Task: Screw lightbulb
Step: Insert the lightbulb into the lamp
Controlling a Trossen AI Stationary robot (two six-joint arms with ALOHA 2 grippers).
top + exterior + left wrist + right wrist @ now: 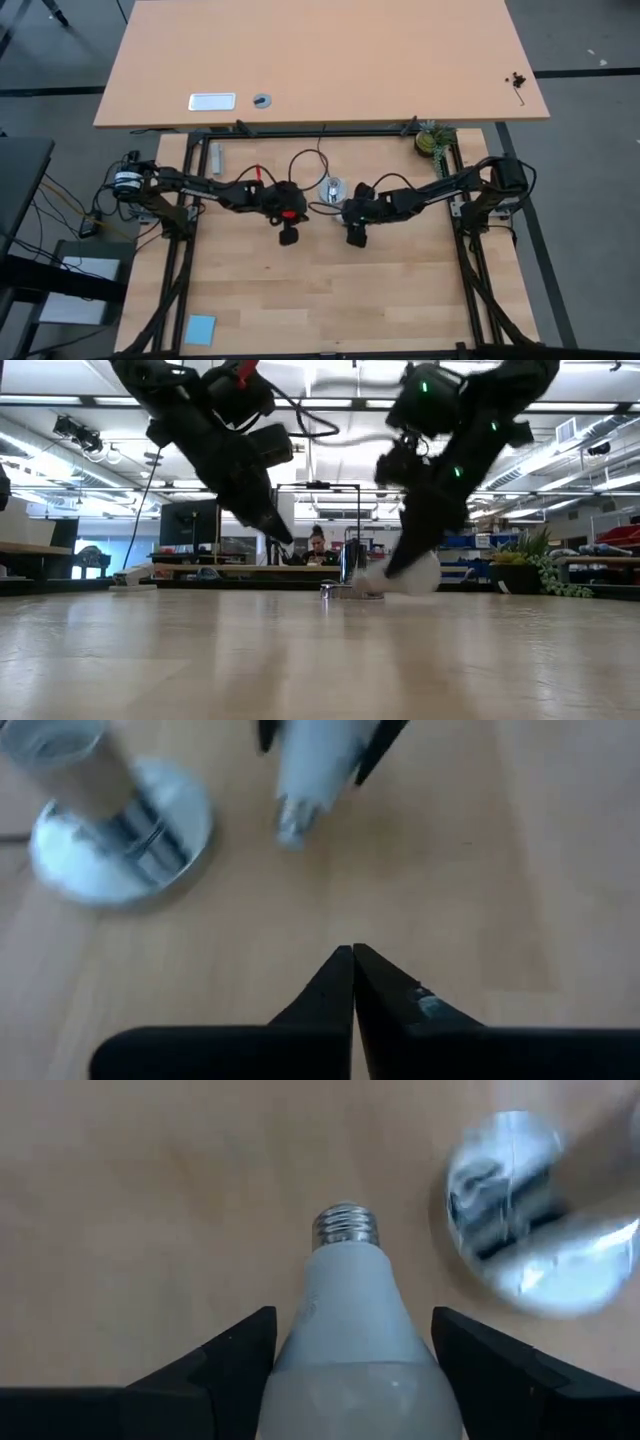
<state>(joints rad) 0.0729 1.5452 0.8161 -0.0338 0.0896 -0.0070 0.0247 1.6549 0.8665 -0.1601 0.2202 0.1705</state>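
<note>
The white pear-shaped lightbulb (352, 1330) sits between the fingers of my right gripper (352, 1342), near the table's middle. Its grey screw base (345, 1228) points away from the gripper and is free. The round silver socket disc (530, 1220) rests flat on the wood beside the base; it also shows in the left wrist view (120, 835). My left gripper (353, 958) is shut and empty, low over the table, a short way from the bulb (315, 765) and the socket. In the low view both grippers slant down, the left (283, 538) and the right (400, 565). My right gripper pinches the bulb's wide white glass end (300, 1370) between its two fingers, one finger (240, 1350) on each side. The fingers lie along the bulb and slant down toward the table. The bulb is tilted, base lowest, close over the wood near the socket.
The socket's black cord (305, 160) loops toward the far edge. A potted plant (435, 140) stands at the far right corner and a blue card (200, 328) lies near the front left. A second table (320, 60) lies beyond. A person (318, 545) sits far behind.
</note>
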